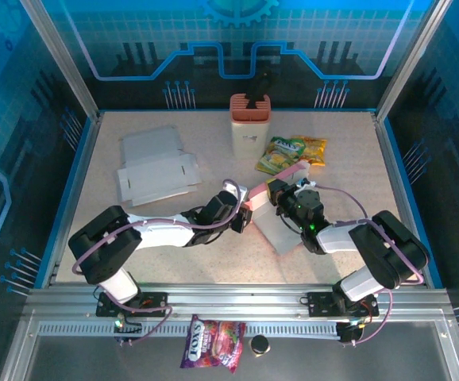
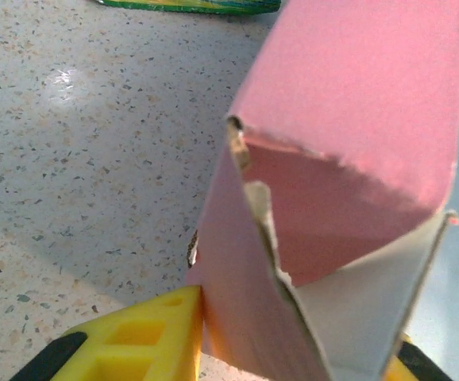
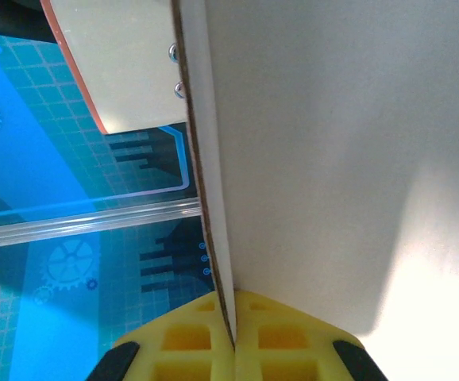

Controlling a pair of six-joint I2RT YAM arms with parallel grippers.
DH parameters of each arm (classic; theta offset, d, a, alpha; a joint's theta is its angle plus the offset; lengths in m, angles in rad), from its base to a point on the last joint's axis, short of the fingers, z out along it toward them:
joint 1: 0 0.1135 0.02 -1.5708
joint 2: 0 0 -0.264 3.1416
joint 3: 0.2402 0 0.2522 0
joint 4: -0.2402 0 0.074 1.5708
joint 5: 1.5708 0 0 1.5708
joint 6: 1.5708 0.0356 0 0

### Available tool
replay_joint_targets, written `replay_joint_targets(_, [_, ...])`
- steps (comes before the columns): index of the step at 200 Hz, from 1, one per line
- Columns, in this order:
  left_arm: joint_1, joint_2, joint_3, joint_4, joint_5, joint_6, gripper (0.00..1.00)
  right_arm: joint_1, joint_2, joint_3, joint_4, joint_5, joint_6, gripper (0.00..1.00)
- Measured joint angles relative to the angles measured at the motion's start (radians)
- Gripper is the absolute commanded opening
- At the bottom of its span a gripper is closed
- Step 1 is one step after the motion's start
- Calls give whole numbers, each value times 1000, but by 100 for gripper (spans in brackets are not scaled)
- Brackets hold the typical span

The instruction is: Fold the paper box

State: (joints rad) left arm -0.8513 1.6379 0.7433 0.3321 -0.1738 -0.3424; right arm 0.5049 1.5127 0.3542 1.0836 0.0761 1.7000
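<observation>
Paper box [image 1: 261,193], pink outside and pale inside, is held up at the middle of the table [image 1: 349,151] in the top view. My left gripper [image 1: 241,221] is at its left end and my right gripper [image 1: 283,197] is at its right part. A pale panel of it slopes down toward the near edge. A flat white carton [image 1: 156,168] lies near the far left corner, a pink holder [image 1: 250,123] stands at the far edge, and snack packets [image 1: 291,154] lie just right of it.

From my left wrist, the box's open end rises between my yellow left fingers [image 2: 142,341]. One touches its pink wall, with a torn flap edge above. The gap is narrow, but I cannot tell whether I am pinching it.

From my right wrist, my right fingers [image 3: 182,345] are closed tight on the edge of a pale box panel.
</observation>
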Motion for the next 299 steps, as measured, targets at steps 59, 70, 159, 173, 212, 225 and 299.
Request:
replay_joint_targets(59, [-11, 6, 2, 3, -72, 12, 18, 1, -15, 21, -58, 14, 13, 0])
replay_joint_targets(70, [-12, 6, 2, 3, -79, 20, 18, 1, -24, 21, -68, 14, 13, 0])
replay_joint_targets(159, [-34, 16, 21, -1, -74, -23, 25, 18, -30, 24, -78, 48, 14, 0])
replay_joint_targets(173, [-37, 16, 21, 0, -85, -45, 25, 26, -30, 26, -79, 63, 17, 0])
replay_joint_targets(212, [-43, 37, 31, 6, -130, -96, 24, 58, -30, 27, -80, 126, 21, 0])
replay_joint_targets(225, [-43, 51, 42, 7, -146, -107, 25, 68, -30, 27, -80, 152, 21, 0])
replay_joint_targets(299, [-53, 119, 105, 10, -241, -165, 24, 84, -30, 32, -80, 239, 36, 0])
